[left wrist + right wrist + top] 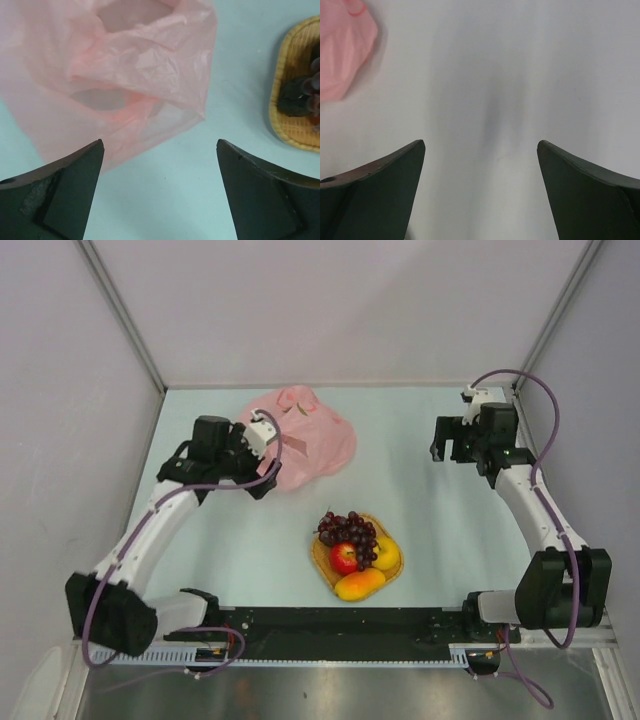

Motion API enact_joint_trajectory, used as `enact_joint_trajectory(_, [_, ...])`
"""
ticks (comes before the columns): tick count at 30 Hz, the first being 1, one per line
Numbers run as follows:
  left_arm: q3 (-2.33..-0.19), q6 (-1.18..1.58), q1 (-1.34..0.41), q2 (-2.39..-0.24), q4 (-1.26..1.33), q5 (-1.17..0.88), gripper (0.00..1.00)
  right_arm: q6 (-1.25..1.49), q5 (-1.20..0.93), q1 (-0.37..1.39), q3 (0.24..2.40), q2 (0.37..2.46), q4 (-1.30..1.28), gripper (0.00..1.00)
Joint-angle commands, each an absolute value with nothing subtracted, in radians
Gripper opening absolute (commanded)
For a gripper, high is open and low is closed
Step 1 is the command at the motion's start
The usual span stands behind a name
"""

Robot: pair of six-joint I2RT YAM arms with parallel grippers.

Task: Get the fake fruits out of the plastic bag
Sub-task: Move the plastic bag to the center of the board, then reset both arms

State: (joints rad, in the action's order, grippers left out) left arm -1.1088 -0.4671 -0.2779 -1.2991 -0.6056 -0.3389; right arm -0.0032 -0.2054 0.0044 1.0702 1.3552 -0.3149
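The pink plastic bag lies crumpled on the table at the back left; it also shows in the left wrist view and at the right wrist view's corner. The fake fruits sit in a woven tray: grape bunch, red apple, yellow fruit, mango. The plums are not clearly visible. My left gripper is open and empty just in front of the bag's near edge. My right gripper is open and empty over bare table at the far right.
The tray's rim shows at the right edge of the left wrist view. Grey walls enclose the table on the back, left and right. The arm bases stand on a black rail at the near edge.
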Motion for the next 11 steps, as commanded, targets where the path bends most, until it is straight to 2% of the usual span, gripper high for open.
enact_joint_trajectory(1, [-1.075, -0.307, -0.252, -1.111, -0.581, -0.284, 1.0, 0.017, 0.081, 0.064, 1.109, 1.287, -0.546, 1.0])
enact_joint_trajectory(9, [-1.055, -0.178, -0.087, -1.12, -0.528, -0.299, 1.0, 0.003, -0.035, 0.112, 1.078, 1.295, -0.532, 1.0])
enact_joint_trajectory(11, [-1.055, -0.143, -0.083, -1.13, -0.506, -0.232, 1.0, -0.008, -0.054, 0.118, 1.078, 1.301, -0.499, 1.0])
